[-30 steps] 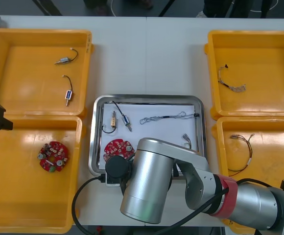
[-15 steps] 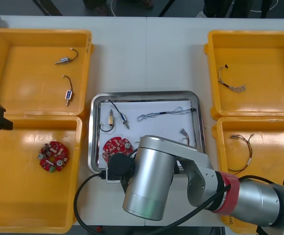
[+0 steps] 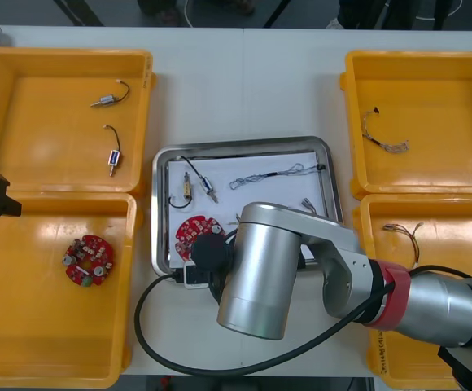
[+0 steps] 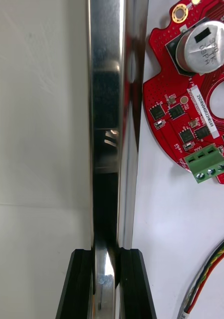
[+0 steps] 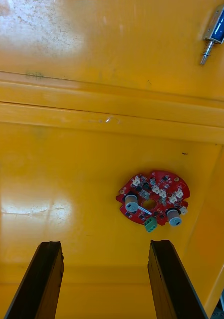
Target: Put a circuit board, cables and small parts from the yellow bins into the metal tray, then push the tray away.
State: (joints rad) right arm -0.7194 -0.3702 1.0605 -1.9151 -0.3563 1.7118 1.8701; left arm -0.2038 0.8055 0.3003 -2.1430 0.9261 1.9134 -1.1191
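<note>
The metal tray lies between the bins, white inside. It holds a round red circuit board, small metal parts, a twisted blue and white cable and a red and yellow cable. My right arm reaches over the tray's near edge. In the right wrist view my right gripper is shut on the tray's shiny rim, with the board just inside it. My left gripper hangs open and parked over the near left bin, above another board.
The far left yellow bin holds two small metal parts. A second board sits in the near left bin. The far right bin holds a cable, and another cable lies in the near right bin. Bare table stretches beyond the tray.
The tray has slid away from me toward the table's far side, with my right arm following it. The left arm has not moved.
</note>
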